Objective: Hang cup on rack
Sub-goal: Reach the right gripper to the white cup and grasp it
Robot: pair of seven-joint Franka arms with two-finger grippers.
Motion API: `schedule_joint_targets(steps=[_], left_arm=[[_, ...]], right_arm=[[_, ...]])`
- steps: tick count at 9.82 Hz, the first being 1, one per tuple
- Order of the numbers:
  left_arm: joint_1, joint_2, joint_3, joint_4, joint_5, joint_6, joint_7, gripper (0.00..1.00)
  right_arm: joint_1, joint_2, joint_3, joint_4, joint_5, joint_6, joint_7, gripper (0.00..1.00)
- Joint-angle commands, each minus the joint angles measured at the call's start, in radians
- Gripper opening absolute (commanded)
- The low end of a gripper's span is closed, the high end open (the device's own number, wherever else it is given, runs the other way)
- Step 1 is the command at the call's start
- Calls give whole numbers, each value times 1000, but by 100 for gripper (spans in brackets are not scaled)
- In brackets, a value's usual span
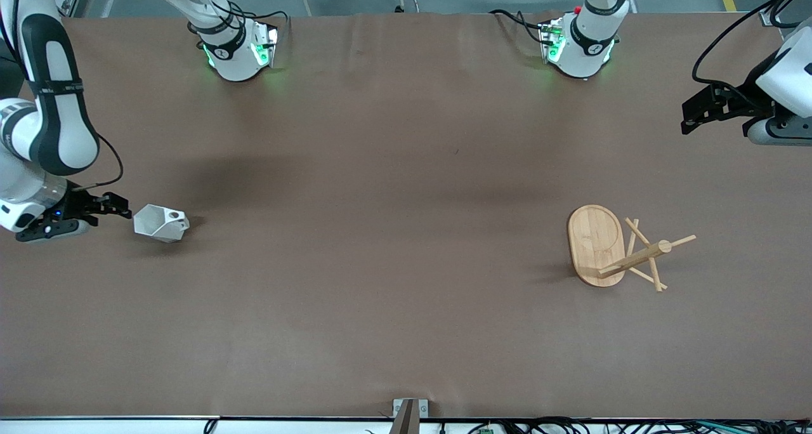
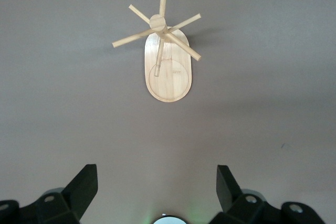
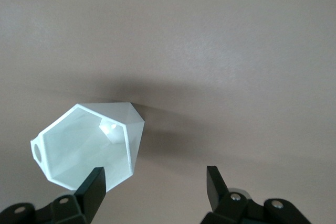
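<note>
Hanging has not begun — the cup (image 1: 162, 223) rests on the bench (image 1: 380, 231), toward the right arm's end and well apart from the rack (image 1: 612, 249), with its open mouth tipped toward the right gripper (image 1: 120, 207). That gripper sits just beside the cup, jaws spread and holding nothing; in the right wrist view the cup (image 3: 89, 148) lies off to one side of the gap between the jaws, not between them. The rack stands upright at the left arm's end of the bench, every peg bare. The left gripper (image 1: 688, 118) waits above the bench, farther from the front camera than the rack, jaws spread too. Everything is left, by my reckoning — grasp the cup, carry it to the rack, and thread the pierced handle over a peg.
</note>
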Motion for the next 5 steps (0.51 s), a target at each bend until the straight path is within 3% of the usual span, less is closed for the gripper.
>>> schedule_joint_targets(steps=[1,3,5], left_arm=[[-5,25,-6,-3,-19,-17,17,100],[-38,66,-27,2,-31,13,18,100],[-41,108,-91,0,-31,106,18,100]], right_arm=[[22,40,3,-13,63,41,-23,83],[34,77,6,-10,106,96,-28,75],[39,100,8,1,109,131,-98,19]])
